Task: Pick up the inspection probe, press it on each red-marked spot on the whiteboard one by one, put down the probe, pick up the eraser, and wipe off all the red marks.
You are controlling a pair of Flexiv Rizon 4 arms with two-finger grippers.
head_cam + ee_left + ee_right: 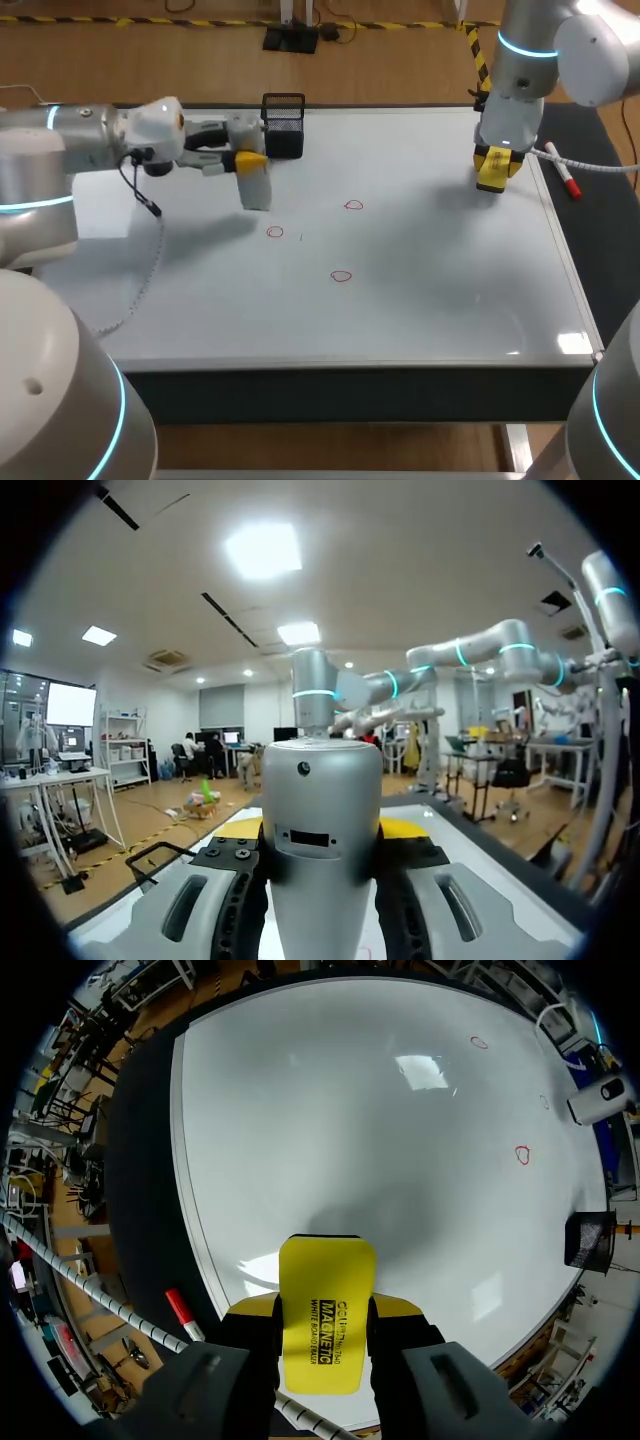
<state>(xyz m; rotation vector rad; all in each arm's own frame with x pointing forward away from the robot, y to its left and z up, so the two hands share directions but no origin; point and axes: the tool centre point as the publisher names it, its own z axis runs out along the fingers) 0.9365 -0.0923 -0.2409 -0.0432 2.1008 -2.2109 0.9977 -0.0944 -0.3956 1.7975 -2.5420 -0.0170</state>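
Note:
My left gripper (250,162) is shut on the grey inspection probe (256,187), which points down over the whiteboard (420,300), just behind and to the left of the nearest red mark (275,232). Two more red marks (353,205) (341,276) lie near the board's middle. In the left wrist view the probe (320,820) fills the gap between the fingers (195,910). My right gripper (497,166) is at the board's far right, shut on the yellow eraser (322,1315), which it holds a little above the board (380,1130).
A black mesh basket (284,124) stands at the board's back edge, just behind the probe. A red marker (568,184) lies on the dark mat right of the board. A white sheet (100,205) lies at the left. My left wrist's cable (140,290) trails across the board's left side.

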